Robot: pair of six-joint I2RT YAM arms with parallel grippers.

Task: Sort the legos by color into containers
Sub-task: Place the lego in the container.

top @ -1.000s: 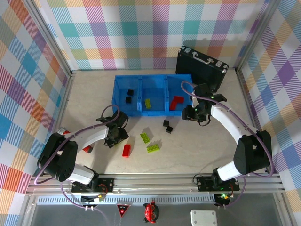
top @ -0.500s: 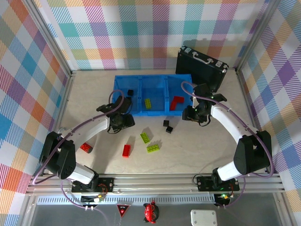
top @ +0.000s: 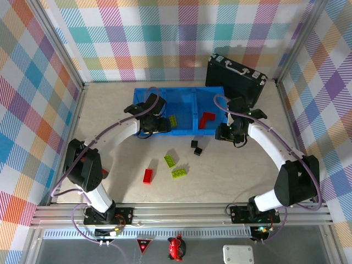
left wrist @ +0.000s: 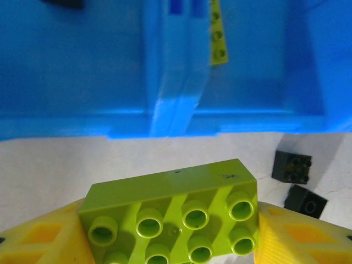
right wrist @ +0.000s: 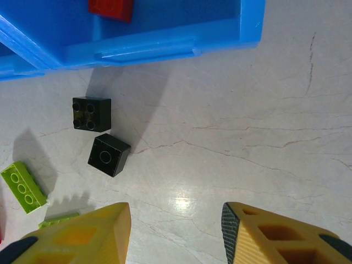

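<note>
Closest to me, a red brick [top: 147, 176] lies on the surface [top: 231, 176]. Two loose lime pieces [top: 179, 172] lie just past it, and two black cubes [top: 196, 147] sit a bit farther on. My left hand [top: 155, 125] squeezes a lime brick [left wrist: 170, 214] by its ends. It is just in front of the blue tray [top: 184, 100], near the thin wall between the left and middle boxes. My right hand [right wrist: 176, 234] hangs over the surface by the tray's right front corner, fingers apart with nothing in them. Inside the tray, a lime bar [top: 173, 121] sits in the middle box and a red piece [top: 206, 118] in the right box. A black case [top: 236, 74] stands behind.
</note>
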